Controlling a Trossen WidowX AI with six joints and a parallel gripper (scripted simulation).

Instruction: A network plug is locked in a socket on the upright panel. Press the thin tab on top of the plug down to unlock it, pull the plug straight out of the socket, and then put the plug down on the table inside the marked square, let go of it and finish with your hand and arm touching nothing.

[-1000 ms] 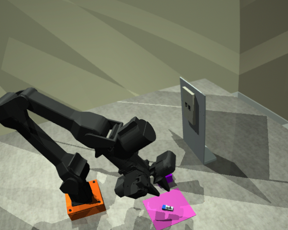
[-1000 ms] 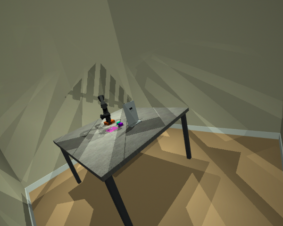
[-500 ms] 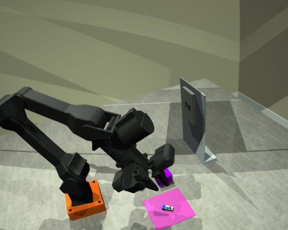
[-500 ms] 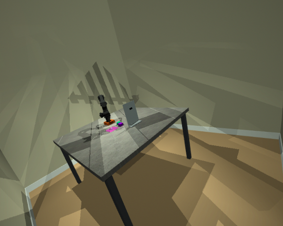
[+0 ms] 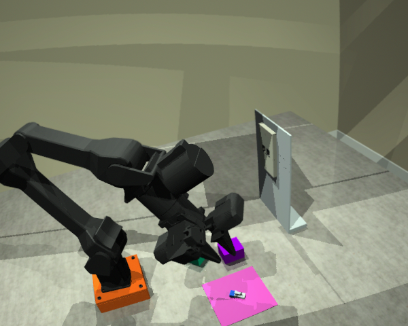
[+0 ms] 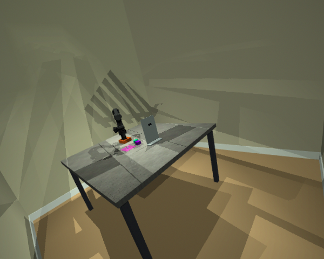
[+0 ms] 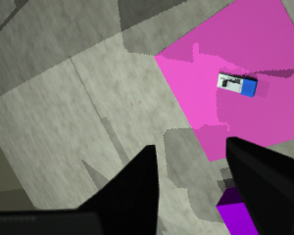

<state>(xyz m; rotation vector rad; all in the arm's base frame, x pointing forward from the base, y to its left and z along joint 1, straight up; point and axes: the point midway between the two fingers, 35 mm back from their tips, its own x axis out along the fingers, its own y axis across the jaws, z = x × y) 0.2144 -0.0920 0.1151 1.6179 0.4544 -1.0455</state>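
From above, the hand [image 5: 222, 253] hangs partly apart, holding nothing, over a purple block [image 5: 231, 250]. Beyond it, the plug [image 5: 237, 293] lies on the pink square [image 5: 253, 286]. Seen from the wrist, the plug [image 7: 237, 84] sits ahead on the bench [image 7: 78, 98].

One plug [image 5: 237, 293], one pink square [image 5: 239, 293], one purple block [image 5: 230, 250], one green block [image 5: 198, 261], one panel [image 5: 275, 172]

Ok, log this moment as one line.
plug: lying inside pink square | pincer: partly open, holding nothing, above purple block | socket: vacant
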